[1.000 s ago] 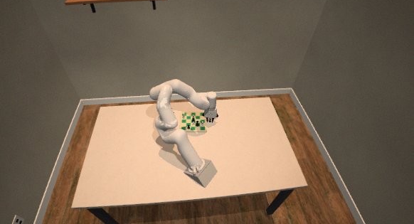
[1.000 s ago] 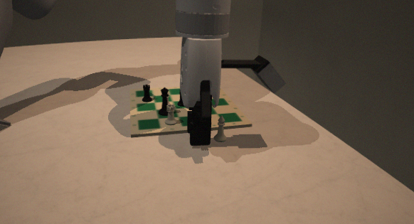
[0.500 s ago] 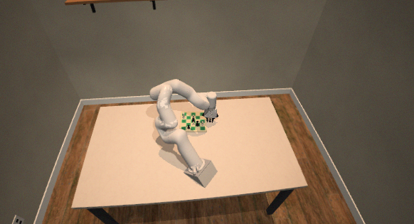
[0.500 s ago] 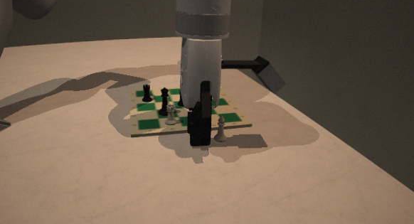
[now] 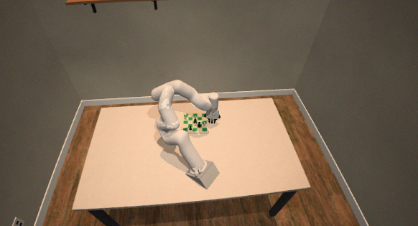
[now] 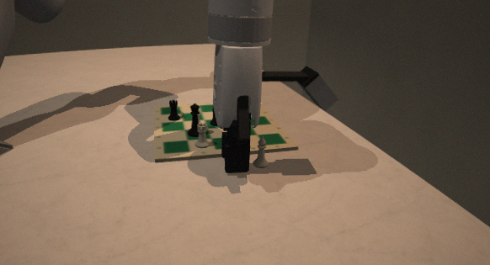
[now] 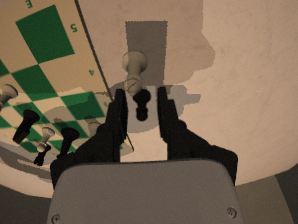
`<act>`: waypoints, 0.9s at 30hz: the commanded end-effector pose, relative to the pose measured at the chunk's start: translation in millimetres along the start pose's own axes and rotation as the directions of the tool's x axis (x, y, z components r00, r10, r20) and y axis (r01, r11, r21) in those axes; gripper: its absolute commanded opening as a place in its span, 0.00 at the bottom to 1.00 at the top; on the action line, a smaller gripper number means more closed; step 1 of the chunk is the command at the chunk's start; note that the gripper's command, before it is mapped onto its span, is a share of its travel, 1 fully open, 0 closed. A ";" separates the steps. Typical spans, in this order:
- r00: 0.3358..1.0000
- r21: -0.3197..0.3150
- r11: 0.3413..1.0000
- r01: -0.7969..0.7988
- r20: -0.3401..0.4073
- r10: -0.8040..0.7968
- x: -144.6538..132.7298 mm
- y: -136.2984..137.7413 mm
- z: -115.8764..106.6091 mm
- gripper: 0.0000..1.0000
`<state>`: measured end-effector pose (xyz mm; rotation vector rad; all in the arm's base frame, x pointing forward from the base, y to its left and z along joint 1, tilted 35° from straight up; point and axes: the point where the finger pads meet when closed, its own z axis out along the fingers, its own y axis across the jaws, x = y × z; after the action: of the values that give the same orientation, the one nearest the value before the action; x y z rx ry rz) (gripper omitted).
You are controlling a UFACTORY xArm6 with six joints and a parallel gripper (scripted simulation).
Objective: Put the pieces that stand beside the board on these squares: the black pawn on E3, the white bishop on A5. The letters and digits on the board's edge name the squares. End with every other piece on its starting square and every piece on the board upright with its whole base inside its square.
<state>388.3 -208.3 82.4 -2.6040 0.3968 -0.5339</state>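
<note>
The black pawn stands on the table between the fingers of my gripper, with gaps on both sides in the wrist view. The gripper is open partway, low over the table. The exterior view hides the pawn behind the fingers. The white bishop stands upright on the table just past the pawn, outside the fingers. The board lies beside the gripper. Its square E3 shows green with no piece on it. A5 is not clearly visible.
A white rook stands at the board's near edge, close to the gripper. A tall black piece stands behind it, and a black rook stands farther back. Other pieces are partly hidden by the arm.
</note>
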 end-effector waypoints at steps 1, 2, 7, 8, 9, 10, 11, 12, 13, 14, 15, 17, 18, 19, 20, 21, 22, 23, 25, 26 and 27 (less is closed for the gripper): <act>1.000 -0.002 1.000 0.001 -0.003 -0.001 1.2 0.3 -1.1 0.34; 1.000 -0.002 1.000 0.001 -0.003 -0.001 1.2 0.3 -1.1 0.34; 1.000 -0.002 1.000 0.001 -0.003 -0.001 1.2 0.3 -1.1 0.00; 1.000 -0.002 1.000 0.001 -0.003 -0.001 1.2 0.3 -1.1 0.00; 1.000 -0.002 1.000 0.001 -0.003 -0.001 1.2 0.3 -1.1 0.00; 1.000 -0.002 1.000 0.001 -0.003 -0.001 1.2 0.3 -1.1 0.00; 1.000 -0.002 1.000 0.001 -0.003 -0.001 1.2 0.3 -1.1 0.00; 1.000 -0.002 1.000 0.001 -0.003 -0.001 1.2 0.3 -1.1 0.00; 1.000 -0.002 1.000 0.001 -0.003 -0.001 1.2 0.3 -1.1 0.00; 1.000 -0.002 1.000 0.001 -0.003 -0.001 1.2 0.3 -1.1 0.00; 1.000 -0.002 1.000 0.001 -0.003 -0.001 1.2 0.3 -1.1 0.00; 1.000 -0.002 1.000 0.001 -0.003 -0.001 1.2 0.3 -1.1 0.00; 1.000 -0.002 1.000 0.001 -0.003 -0.001 1.2 0.3 -1.1 0.00; 1.000 -0.002 1.000 0.001 -0.003 -0.001 1.2 0.3 -1.1 0.00; 1.000 -0.002 1.000 0.001 -0.003 -0.001 1.2 0.3 -1.1 0.00; 1.000 -0.002 1.000 0.001 -0.003 -0.001 1.2 0.3 -1.1 0.00; 1.000 -0.002 1.000 0.001 -0.003 -0.001 1.2 0.3 -1.1 0.00; 1.000 -0.002 1.000 0.001 -0.003 -0.001 1.2 0.3 -1.1 0.00; 1.000 -0.002 1.000 0.001 -0.003 -0.001 1.2 0.3 -1.1 0.00; 1.000 -0.002 1.000 0.001 -0.003 -0.001 1.2 0.3 -1.1 0.00; 1.000 -0.002 1.000 0.001 -0.003 -0.001 1.2 0.3 -1.1 0.00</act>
<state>388.6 -209.1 83.3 -2.6051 0.3971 -0.5369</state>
